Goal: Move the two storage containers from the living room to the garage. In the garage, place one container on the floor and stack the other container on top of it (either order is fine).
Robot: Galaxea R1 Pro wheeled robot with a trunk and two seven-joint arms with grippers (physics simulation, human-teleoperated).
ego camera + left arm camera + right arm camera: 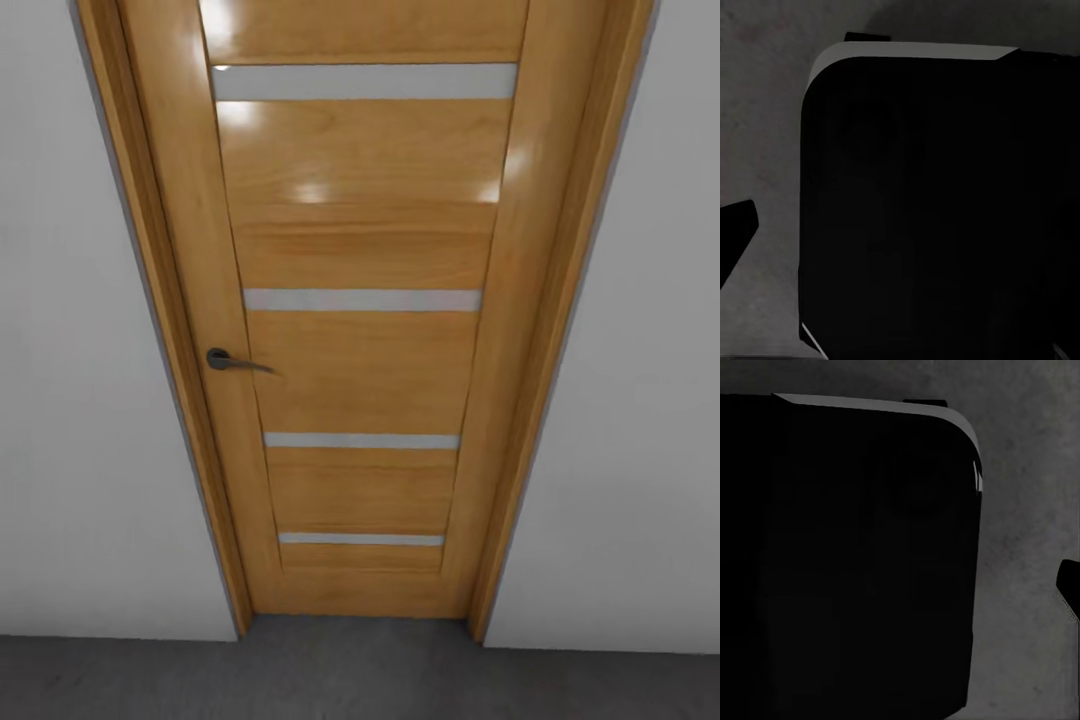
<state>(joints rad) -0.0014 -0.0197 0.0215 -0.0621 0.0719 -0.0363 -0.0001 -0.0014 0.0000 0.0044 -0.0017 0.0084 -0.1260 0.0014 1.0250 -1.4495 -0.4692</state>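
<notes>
A: What's nearest?

B: In both wrist views, a big black rounded body (930, 210), most likely the robot's own base, sits close under the cameras, with dark grey concrete floor (761, 135) beside it. The right wrist view has the same pairing, black bulk (855, 562) and grey floor (1027, 510).

A: And the grippers?

B: A dark tip pokes in at the edge of the left wrist view (736, 229), and another at the edge of the right wrist view (1069, 585). Those may be finger ends, but I cannot tell whether either pair of jaws is spread or pressed together. Nothing visible sits between them.

A: What does the head camera see?

B: A shut wood-panelled door (365, 330) with pale horizontal strips, a dark lever handle (232, 361) on its left side, white walls (80, 400) on either side of the frame, and a strip of grey floor (360, 680) at its foot.

A: Where are the storage containers?

B: I see no orange-red bin here, so I cannot place them. The grey concrete suggests the garage side, though that is a guess.

A: So how far along?

B: I'd judge the robot is in transit. No stack is on show; whether any bin has been delivered cannot be settled from this.

A: Any writing or labels?

B: None readable on door, handle or walls.
</notes>
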